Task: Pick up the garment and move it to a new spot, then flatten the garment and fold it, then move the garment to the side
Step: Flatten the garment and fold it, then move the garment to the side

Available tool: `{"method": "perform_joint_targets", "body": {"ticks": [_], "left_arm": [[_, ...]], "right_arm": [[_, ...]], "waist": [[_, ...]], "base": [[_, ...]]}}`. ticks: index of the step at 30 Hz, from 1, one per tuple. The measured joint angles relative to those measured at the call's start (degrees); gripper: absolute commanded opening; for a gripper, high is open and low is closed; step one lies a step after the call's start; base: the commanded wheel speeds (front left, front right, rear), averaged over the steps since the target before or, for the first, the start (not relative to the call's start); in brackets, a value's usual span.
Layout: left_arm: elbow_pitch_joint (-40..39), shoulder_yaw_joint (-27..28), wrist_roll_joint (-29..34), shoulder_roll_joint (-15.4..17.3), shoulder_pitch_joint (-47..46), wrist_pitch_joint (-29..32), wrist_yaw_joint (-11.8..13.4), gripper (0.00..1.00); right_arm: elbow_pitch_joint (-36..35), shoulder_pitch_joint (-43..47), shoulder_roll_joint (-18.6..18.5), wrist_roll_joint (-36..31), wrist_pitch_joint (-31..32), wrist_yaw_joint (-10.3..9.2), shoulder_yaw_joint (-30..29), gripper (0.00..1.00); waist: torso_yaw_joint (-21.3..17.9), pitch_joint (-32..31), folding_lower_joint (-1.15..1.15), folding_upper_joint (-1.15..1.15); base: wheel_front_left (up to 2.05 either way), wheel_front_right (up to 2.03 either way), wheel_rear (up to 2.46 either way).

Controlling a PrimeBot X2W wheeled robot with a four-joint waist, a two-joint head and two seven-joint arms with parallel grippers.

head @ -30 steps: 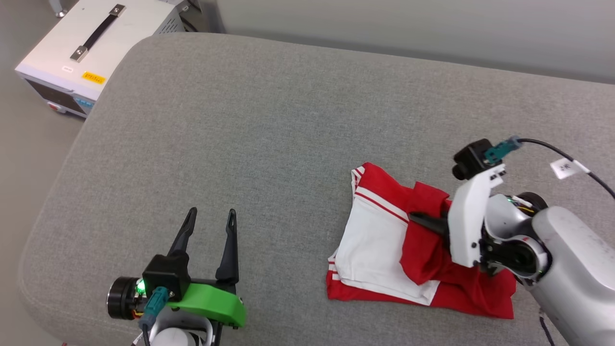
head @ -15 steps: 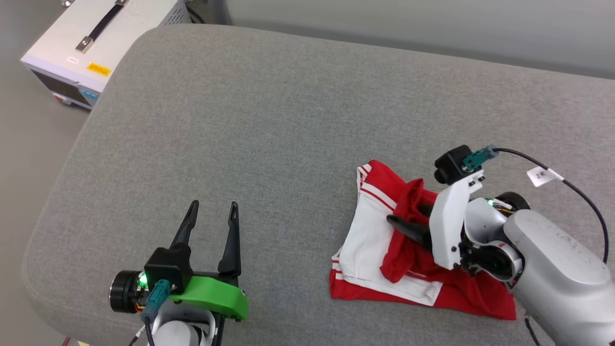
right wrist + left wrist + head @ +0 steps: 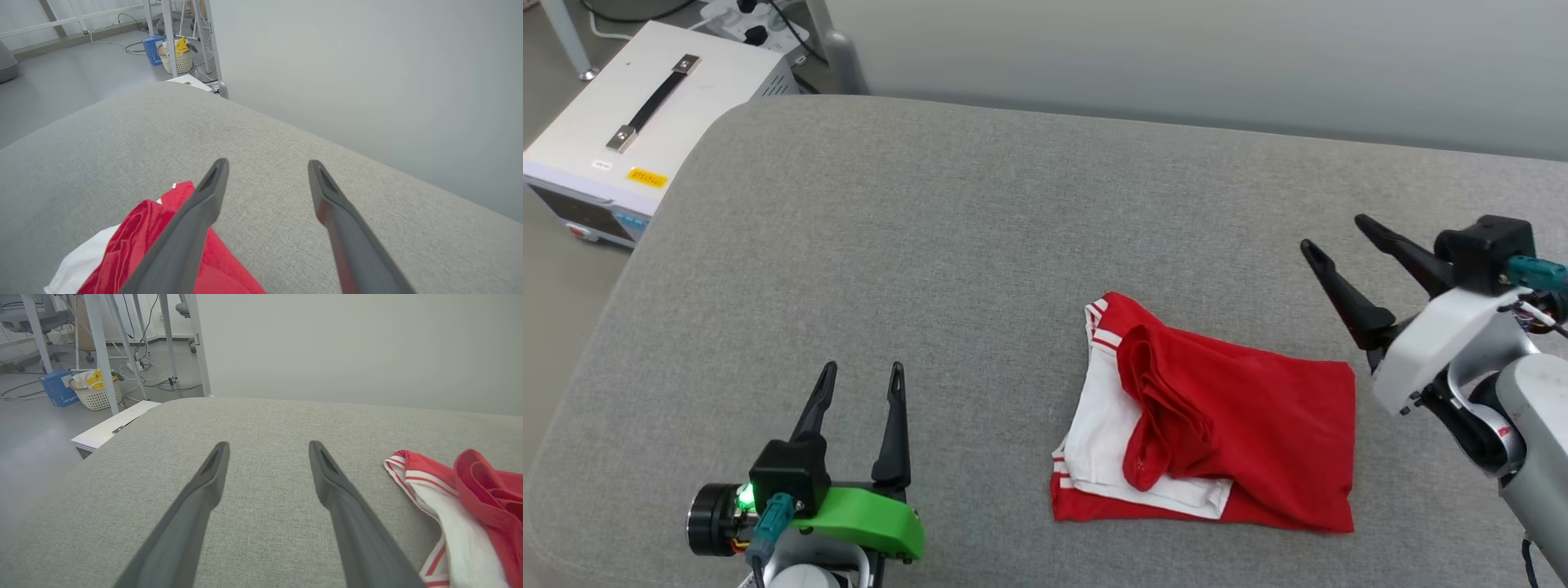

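Looking close in, we see our left end effector spread wide and empty, well apart from the shirt. The shirt lies folded on the gray cushion, with a lumpy red roll on top. Our right end effector, near it, is spread and empty too. We think moving it aside comes next: pinch all layers at the thick edge and lift low.

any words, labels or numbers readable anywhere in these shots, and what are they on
No text can be read.
yellow label on the white box: too small to read.
small white label on the same box: too small to read.
blue box on the floor: markings blurred.
garment: no letters or number on the folded faces that show.
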Motion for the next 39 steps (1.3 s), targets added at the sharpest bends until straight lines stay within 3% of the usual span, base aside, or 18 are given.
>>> {"method": "perform_joint_targets", "body": {"ticks": [7, 18, 27, 39], "left_arm": [[-0.1, 1.5, 0.6, 0.0, 0.8, 0.0, -0.2, 1.00], [-0.8, 2.4, 1.4, 0.0, 2.4, 0.0, -1.0, 1.00], [-1.2, 1.7, 2.4, 0.0, 3.7, 0.0, -1.7, 1.00], [-1.0, 1.3, 2.9, 0.0, 5.0, 0.0, -1.7, 1.00]], "right_arm": [[-0.3, 8.0, 5.5, -14.0, -10.0, 0.00, -14.2, 1.00], [-11.2, 24.3, 19.5, -30.6, -11.9, 0.00, -32.6, 1.00], [-17.7, 34.0, 26.5, -33.9, -12.2, 0.00, -38.3, 1.00], [-18.6, 37.7, 28.2, -34.8, -12.2, 0.00, -38.6, 1.00]], "waist": [[-2.4, -1.9, 0.00, 0.00], [-4.4, -4.8, 0.00, 0.00], [-4.5, -6.5, 0.00, 0.00], [-4.8, -7.3, 0.00, 0.00]], "base": [[0.00, 0.00, 0.00], [0.00, 0.00, 0.00], [0.00, 0.00, 0.00], [0.00, 0.00, 0.00]]}}
